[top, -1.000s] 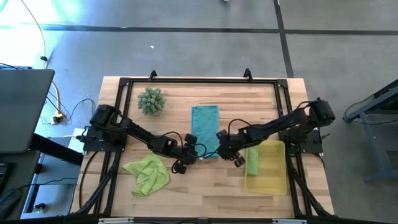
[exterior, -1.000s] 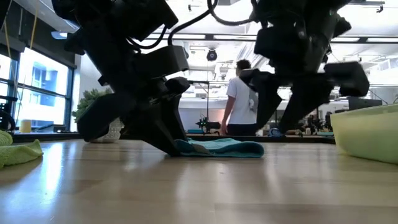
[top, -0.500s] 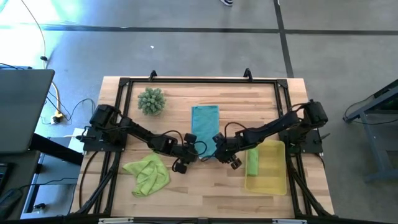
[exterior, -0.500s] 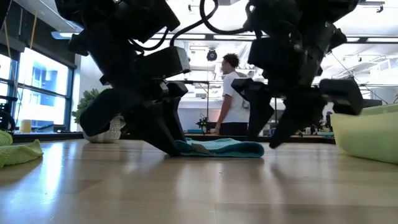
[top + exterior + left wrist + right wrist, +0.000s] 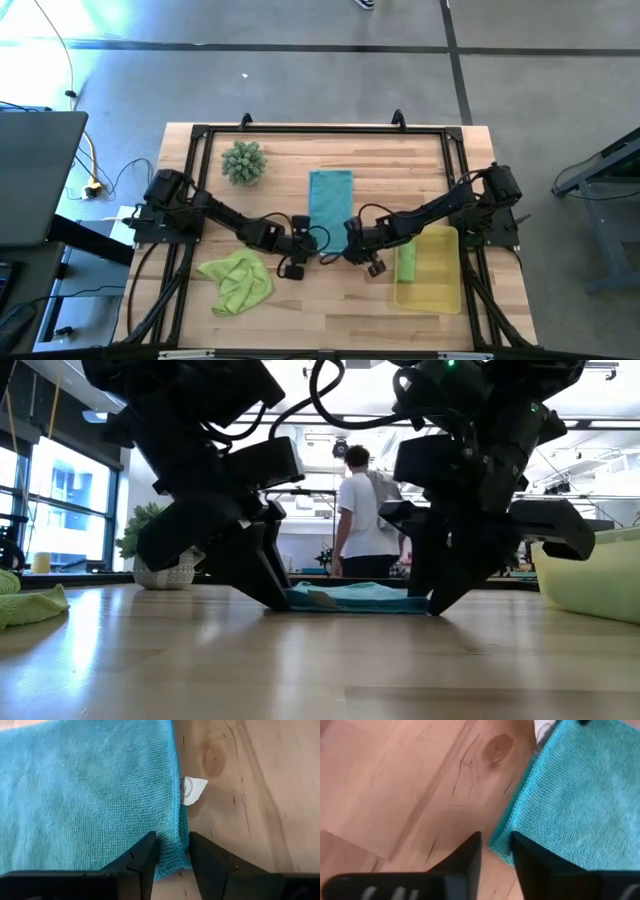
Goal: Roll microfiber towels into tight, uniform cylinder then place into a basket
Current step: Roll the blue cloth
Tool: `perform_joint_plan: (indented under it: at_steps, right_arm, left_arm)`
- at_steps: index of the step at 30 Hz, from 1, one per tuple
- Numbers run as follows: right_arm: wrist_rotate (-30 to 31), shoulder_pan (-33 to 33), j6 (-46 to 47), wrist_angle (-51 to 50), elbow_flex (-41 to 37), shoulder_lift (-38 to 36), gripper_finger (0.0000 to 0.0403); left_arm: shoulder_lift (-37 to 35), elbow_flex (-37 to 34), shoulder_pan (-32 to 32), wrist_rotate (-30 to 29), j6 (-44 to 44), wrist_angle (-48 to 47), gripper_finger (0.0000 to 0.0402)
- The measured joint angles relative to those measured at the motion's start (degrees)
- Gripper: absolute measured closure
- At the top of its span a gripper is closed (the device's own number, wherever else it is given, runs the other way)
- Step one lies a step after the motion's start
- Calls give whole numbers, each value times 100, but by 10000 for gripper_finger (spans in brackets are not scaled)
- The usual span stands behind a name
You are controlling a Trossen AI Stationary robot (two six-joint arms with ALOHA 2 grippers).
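A teal microfiber towel (image 5: 330, 200) lies flat in a narrow strip at the table's middle. My left gripper (image 5: 308, 244) is closing on its near left corner, and my right gripper (image 5: 350, 246) is closing on its near right corner. A lime green towel (image 5: 237, 281) lies crumpled at the near left. Another green towel (image 5: 406, 262), rolled up, lies in the yellow basket (image 5: 440, 285) at the near right. My left gripper is closing on the teal towel's near edge (image 5: 175, 836) just short of its near corner, one finger on the cloth and one on the table side. The fingers slant down from the table's left. The towel lies flat on the table. My right gripper has the towel's near right corner (image 5: 501, 845) between its two fingers, which slant down from the table's right. The tips stand on the table (image 5: 432, 610). One layer or several, I cannot tell. The cloth lies flat.
A spiky green plant ball (image 5: 243, 162) sits at the far left. A white tag (image 5: 193, 790) sticks out from under the towel's edge. A black frame (image 5: 320, 128) rims the table. A person (image 5: 362, 510) stands in the room beyond.
My right gripper has come down and toward the table's left onto the towel's near right corner, and its fingers have drawn closer together. My left gripper has kept its place at the other corner and rolled a little. The towel has stayed flat.
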Motion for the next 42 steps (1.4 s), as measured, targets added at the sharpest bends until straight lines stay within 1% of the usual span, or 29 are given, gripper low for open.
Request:
perform_joint_plan:
  at_steps: [3,6,8,11,15,20,23,28,31,38,42]
  right_arm:
    - [-42,-15,286,15,-2,10,342]
    - [-10,-21,627,58,-2,11,381]
    - [-2,-26,801,56,-2,-3,396]
    - [-95,-39,1015,0,40,-33,394]
    - [-385,-88,1164,-112,154,-111,398]
    - [-456,-151,1158,-343,400,-280,398]
    - [-474,-243,1147,-571,569,-295,399]
    - [-360,-446,1121,-628,612,-299,402]
    - [-358,-596,1123,-654,612,-299,402]
    - [-322,-806,1121,-561,571,-268,402]
    - [45,-813,1098,-568,571,-225,402]
  left_arm:
    - [8,0,-61,-136,-82,8,326]
    - [10,-2,-94,-132,-90,20,360]
    - [12,-4,-110,-133,-181,32,382]
    - [-33,-7,-118,-50,-409,15,397]
    - [-189,15,-126,288,-781,-77,389]
    - [-520,63,-151,276,-1126,-127,393]
    - [-653,78,-151,147,-1333,-226,397]
    - [-718,73,-138,-549,-1734,-802,399]
    - [-688,73,-89,-798,-1943,-947,397]
    - [-592,77,74,-760,-1990,-915,397]
    - [-499,79,140,-609,-1992,-900,397]
